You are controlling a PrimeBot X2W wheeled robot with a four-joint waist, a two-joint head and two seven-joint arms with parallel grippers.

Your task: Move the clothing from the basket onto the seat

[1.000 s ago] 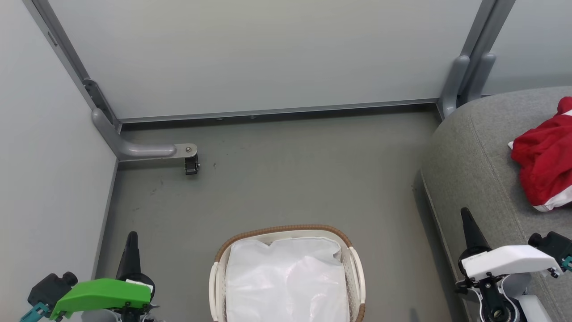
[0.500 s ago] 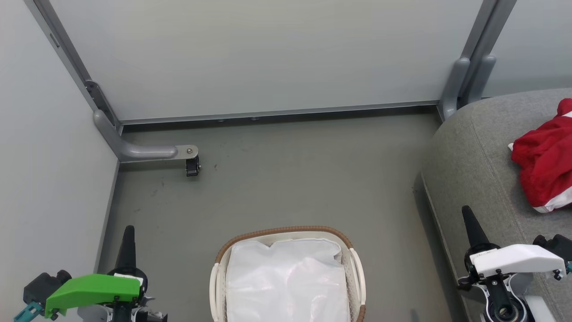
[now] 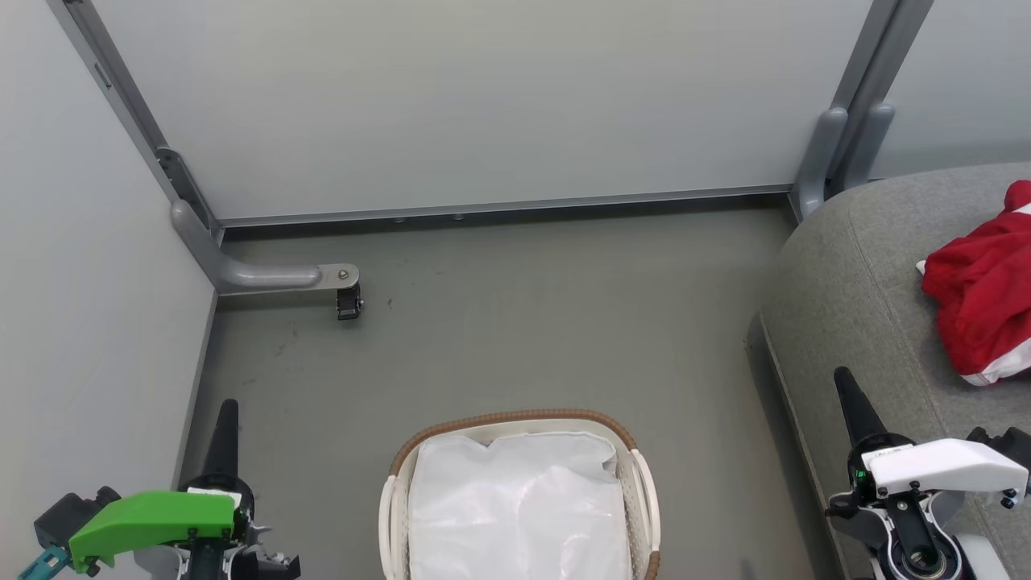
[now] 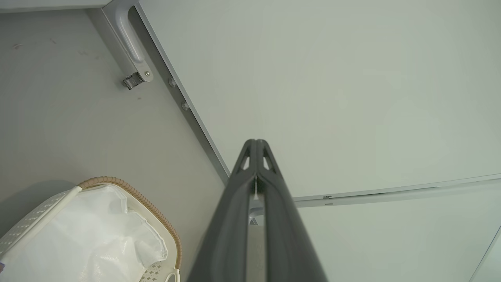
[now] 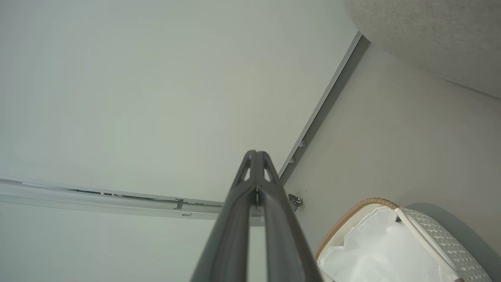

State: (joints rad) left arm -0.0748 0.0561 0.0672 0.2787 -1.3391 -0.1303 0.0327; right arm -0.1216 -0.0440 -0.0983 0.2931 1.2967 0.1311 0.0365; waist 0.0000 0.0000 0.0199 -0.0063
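Observation:
The red clothing (image 3: 984, 304) with white trim lies crumpled on the grey seat (image 3: 854, 274) at the right edge of the head view. The white basket (image 3: 640, 483) with its brown rim stands on the floor at the bottom centre, holding just a white liner (image 3: 515, 507); it also appears in the wrist views as the basket (image 4: 129, 192) and the basket (image 5: 434, 239). My left gripper (image 3: 226, 407) sits at the lower left, shut and empty (image 4: 255, 143). My right gripper (image 3: 843, 375) is at the lower right beside the seat's front edge, shut and empty (image 5: 255, 153).
Pale partition walls (image 3: 483, 97) close the space at the back and left. A grey bracket with a small caster (image 3: 348, 300) juts from the left corner onto the grey floor (image 3: 523, 322). A grey post (image 3: 838, 137) stands by the seat's back corner.
Both grippers have risen a little higher in the head view, and the whole picture has shifted slightly downward. The clothing and basket keep their places.

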